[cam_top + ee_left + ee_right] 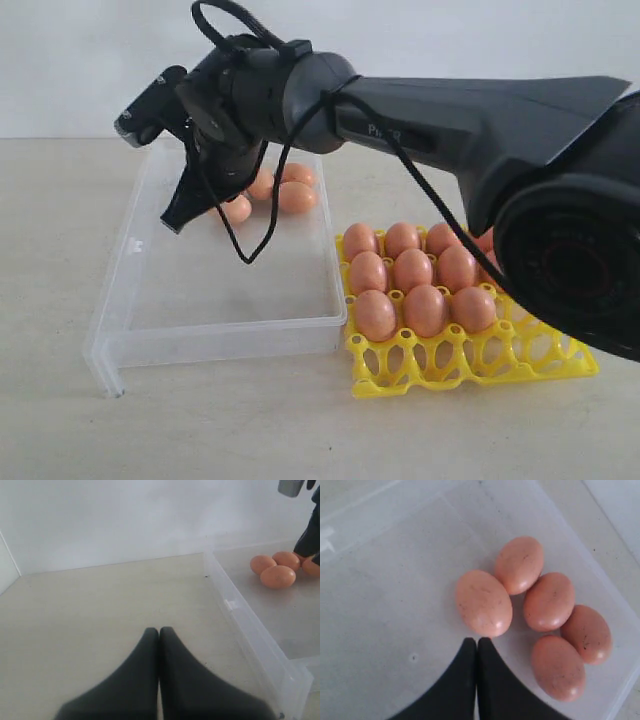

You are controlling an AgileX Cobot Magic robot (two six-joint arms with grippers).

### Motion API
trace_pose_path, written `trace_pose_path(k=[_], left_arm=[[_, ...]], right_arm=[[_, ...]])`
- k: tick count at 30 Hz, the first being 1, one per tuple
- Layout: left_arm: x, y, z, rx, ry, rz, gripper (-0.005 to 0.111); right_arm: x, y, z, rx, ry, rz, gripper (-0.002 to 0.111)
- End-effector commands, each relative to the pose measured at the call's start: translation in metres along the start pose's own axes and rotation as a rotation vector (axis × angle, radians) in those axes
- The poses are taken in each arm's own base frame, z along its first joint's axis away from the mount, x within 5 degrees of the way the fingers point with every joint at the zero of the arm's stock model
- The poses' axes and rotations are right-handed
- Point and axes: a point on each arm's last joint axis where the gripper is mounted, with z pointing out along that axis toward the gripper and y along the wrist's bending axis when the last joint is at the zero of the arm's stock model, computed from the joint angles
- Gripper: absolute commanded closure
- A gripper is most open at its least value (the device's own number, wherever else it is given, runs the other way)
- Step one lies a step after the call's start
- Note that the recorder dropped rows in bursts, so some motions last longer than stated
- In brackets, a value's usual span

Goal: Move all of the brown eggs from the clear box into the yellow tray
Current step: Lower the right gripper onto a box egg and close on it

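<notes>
Five smooth orange-brown eggs (484,603) lie in the shallow clear plastic box (220,325), upper centre of the exterior frame; the bright yellow lattice tray (460,365) at lower right looks only partly full. The right gripper (477,642), jaws together and empty, hangs just beside them and would need to open for the next pick. Only its wrist view shows all five.
</notes>
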Motion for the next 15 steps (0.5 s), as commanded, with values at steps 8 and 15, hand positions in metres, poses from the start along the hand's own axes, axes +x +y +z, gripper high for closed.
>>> trace_pose_path(k=[8,15], left_arm=[[0.0,0.0,0.0,-0.002,-0.006,-0.016,0.111],[0.0,0.0,0.0,-0.002,-0.008,-0.016,0.111]], right_arm=[[0.008,0.008,0.019,-0.214,-0.046,-0.371,0.05],[0.01,0.009,0.05,-0.099,-0.139,-0.423,0.05]])
